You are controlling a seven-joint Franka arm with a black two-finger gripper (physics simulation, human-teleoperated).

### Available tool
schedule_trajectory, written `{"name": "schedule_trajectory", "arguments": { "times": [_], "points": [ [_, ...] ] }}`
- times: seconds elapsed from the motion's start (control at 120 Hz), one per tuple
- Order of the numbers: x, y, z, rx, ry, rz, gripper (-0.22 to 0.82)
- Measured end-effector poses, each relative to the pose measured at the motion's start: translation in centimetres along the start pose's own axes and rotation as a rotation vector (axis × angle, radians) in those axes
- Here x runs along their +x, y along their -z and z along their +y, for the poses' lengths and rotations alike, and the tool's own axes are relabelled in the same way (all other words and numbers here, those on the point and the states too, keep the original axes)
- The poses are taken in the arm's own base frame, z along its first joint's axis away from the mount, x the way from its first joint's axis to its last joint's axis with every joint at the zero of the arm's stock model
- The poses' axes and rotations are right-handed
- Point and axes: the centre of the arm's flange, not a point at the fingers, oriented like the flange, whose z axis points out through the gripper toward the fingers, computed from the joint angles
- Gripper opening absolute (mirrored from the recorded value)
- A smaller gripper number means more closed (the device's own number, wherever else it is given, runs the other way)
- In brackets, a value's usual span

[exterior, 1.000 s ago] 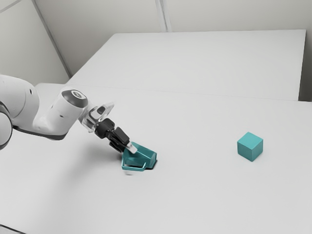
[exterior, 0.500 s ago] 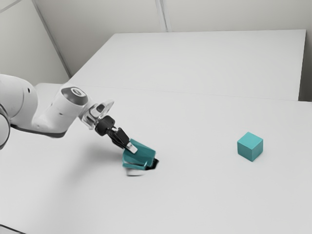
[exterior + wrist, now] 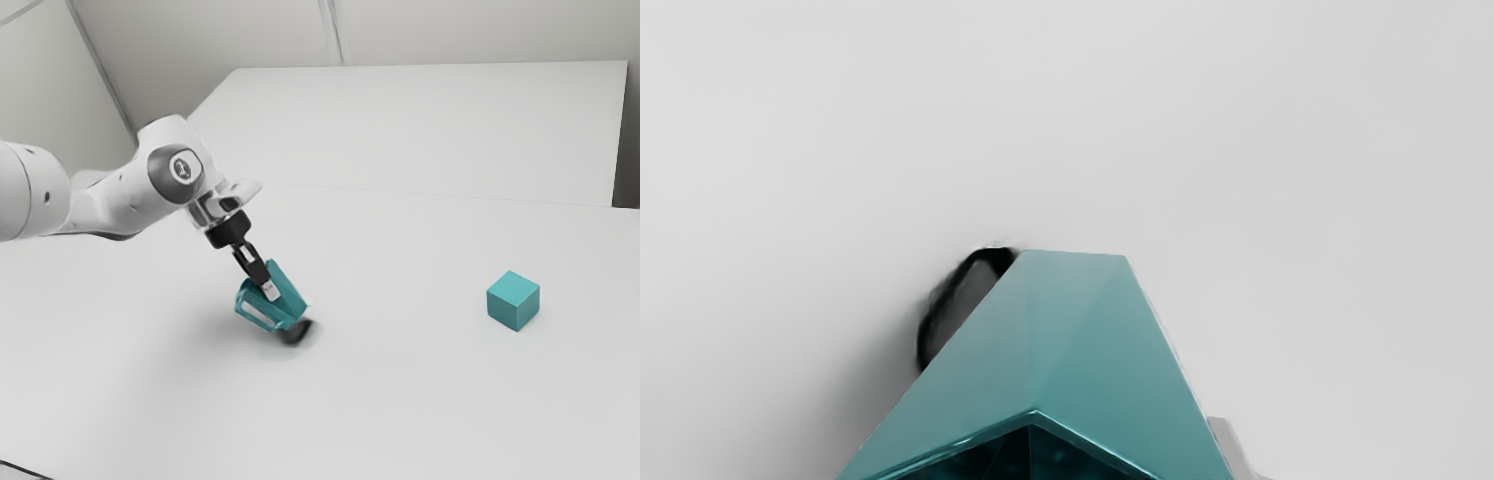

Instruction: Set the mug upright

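At the exterior view's left, our pincer pinches the mug, tilted over the tabletop. We judge righting is in hand: next, we must swing its base underneath, then set it down. Rightward sits a teal cube.

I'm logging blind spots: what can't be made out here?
- Full inside of mug: wrist view, cut by bottom edge
- Base of arm: exterior view, cut by left edge
- Far sides of cube: exterior view, behind its near faces
- Mug's contact with table: exterior view, blurred dark patch
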Motion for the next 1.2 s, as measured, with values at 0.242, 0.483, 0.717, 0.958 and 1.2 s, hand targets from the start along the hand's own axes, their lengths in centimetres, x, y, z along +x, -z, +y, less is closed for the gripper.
{"name": "schedule_trajectory", "arguments": {
  "times": [0.242, 0.483, 0.717, 0.958, 1.2],
  "points": [
    [3.2, 0.2, 2.9, 0.297, -0.071, -0.147, -0.16],
    [4.1, -1.4, 3.6, 0.43, -0.011, -0.163, -0.16],
    [4.2, -3.1, 3.6, 0.479, 0.07, -0.153, -0.16],
    [4.0, -4.1, 3.0, 0.492, 0.155, -0.134, -0.16],
    [4.0, -4.9, 3.4, 0.496, 0.208, -0.122, -0.13]
  ]
}}
